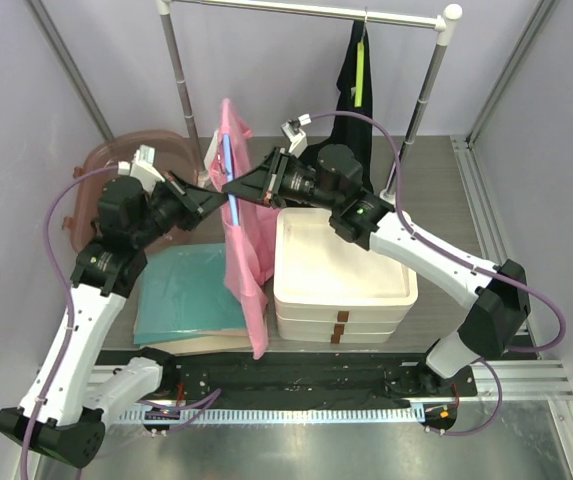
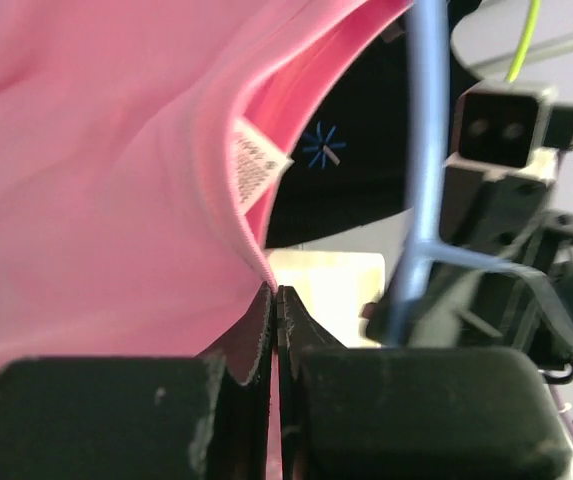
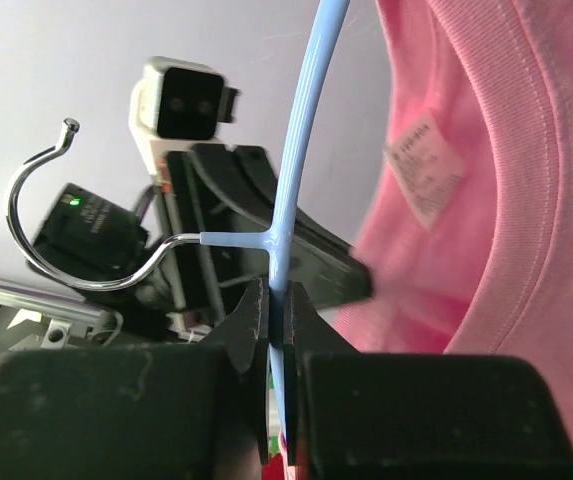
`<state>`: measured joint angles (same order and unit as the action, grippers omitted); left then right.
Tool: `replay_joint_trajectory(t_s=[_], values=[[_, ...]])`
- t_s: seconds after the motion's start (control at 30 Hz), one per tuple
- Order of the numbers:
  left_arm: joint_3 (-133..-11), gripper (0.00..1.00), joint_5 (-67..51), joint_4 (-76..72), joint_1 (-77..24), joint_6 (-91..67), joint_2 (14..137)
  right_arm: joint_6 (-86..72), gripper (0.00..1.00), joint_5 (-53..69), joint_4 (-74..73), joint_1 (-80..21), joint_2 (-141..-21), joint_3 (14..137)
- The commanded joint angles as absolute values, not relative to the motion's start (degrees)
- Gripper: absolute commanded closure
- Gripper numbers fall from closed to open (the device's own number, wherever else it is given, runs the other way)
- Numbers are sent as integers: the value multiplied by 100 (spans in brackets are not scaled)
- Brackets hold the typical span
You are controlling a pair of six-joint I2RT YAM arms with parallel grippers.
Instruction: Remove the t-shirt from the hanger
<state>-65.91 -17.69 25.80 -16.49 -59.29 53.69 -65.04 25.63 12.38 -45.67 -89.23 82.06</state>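
**Pink shirt held aloft between two arms**

Pink and softly creased, the t-shirt (image 1: 244,240) hung in long folds from a pale blue hanger (image 1: 230,185). It was held in the air above the middle of the table, with its hem drooping toward the near edge. The wrist views showed a ribbed collar and a white label (image 3: 424,165) inside the neck. The hanger's metal hook (image 3: 76,230) curved off to one side.

A stack of white trays (image 1: 341,270) sat just right of the shirt, and a folded teal cloth (image 1: 181,290) lay to its left. Behind them a dark garment (image 1: 351,70) hung from the rail (image 1: 306,10).

Both arms reached inward and met at the hanger's top. The left gripper (image 2: 274,300) was pinched tight on the collar's edge. The right gripper (image 3: 279,295) was clamped on the blue bar just below the hook.
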Motion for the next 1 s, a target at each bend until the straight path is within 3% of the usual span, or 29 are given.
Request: replay_joint_trajectory(t_s=[0.0, 0.37, 0.57, 0.67, 0.7, 0.8, 0.97], values=[[-7162, 100, -1082, 2636, -1652, -5661, 5159, -6249, 99, 2566, 1705, -4597, -8482, 8148], [-8734, 100, -325, 3031, -1652, -5388, 6466, -6337, 99, 2566, 1749, -4720, -8210, 7708], [-8272, 100, -686, 2998, -1652, -5072, 6373, -6188, 99, 2566, 1583, -4729, -8095, 7787], [-7919, 76, -440, 3023, -1652, -4818, 5872, -6205, 99, 2654, 1608, -4729, -8095, 7796], [-7954, 62, -431, 3067, -1652, -4729, 5767, -6257, 99, 2698, 1643, -4729, -8112, 7796], [-8356, 42, -588, 3269, -1661, -4273, 5879, -6337, 99, 2821, 1670, -4729, -8077, 7796], [-9297, 38, -685, 3884, -1661, -3447, 6450, -6302, 99, 3006, 1380, -4729, -7911, 7805]])
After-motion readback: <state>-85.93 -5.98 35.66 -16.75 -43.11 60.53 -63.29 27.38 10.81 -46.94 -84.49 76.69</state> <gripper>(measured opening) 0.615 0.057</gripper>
